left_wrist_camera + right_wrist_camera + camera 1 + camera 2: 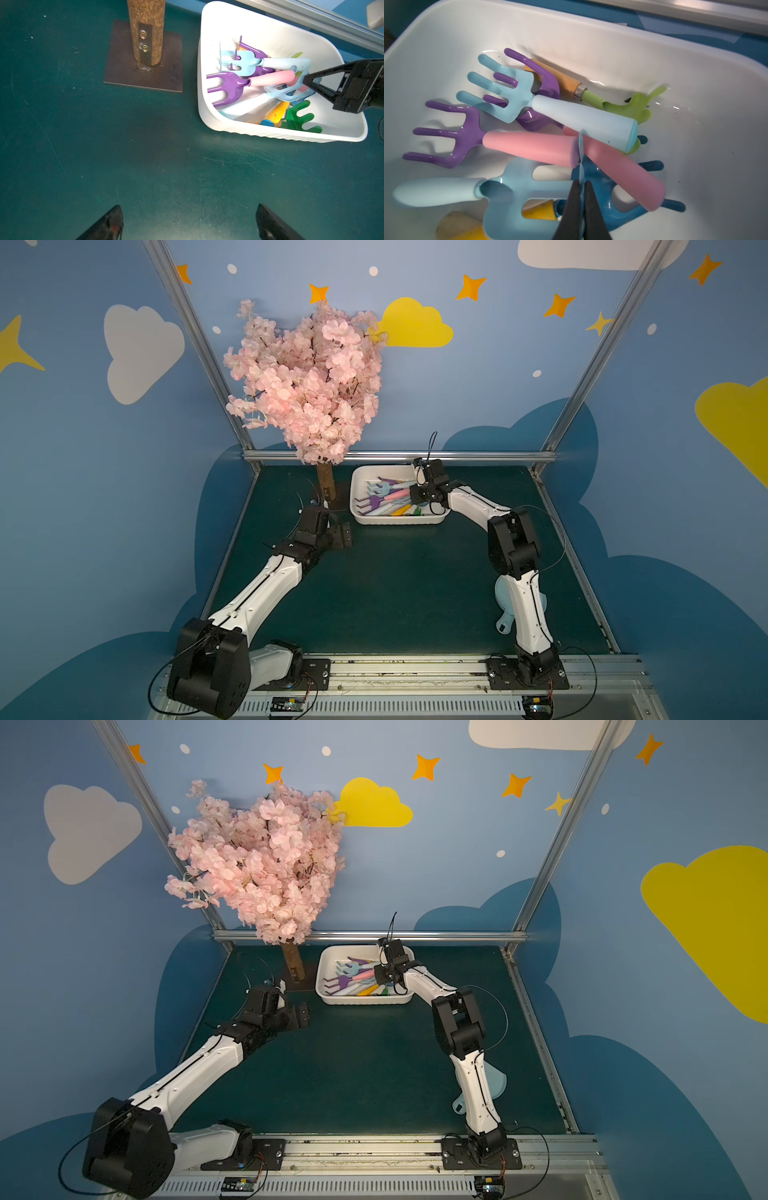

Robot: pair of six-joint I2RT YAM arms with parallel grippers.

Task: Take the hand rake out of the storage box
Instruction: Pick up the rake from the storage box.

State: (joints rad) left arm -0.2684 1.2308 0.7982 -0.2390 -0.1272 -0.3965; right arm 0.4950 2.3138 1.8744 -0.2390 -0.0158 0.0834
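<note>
At far edge of tabletop (395,593), storage box (399,519) holds heaped rakes (230,87). Right gripper (582,185) pinched shut on upturned tine of pale blue hand rake (504,199) inside, likely easiest purchase. Left gripper (189,207) spread wide, parked clear.

At table (395,593) far edge, just right of tree trunk (326,485): storage box (399,521), hand rakes (384,497) piled inside; dish (503,597) nearer, under right arm (528,610).

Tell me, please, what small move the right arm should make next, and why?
Probably a slow, straight lift: the right hand is shut on an upturned tine of the pale blue rake, which lies in the storage box with a pink handle overlapping its head.
</note>
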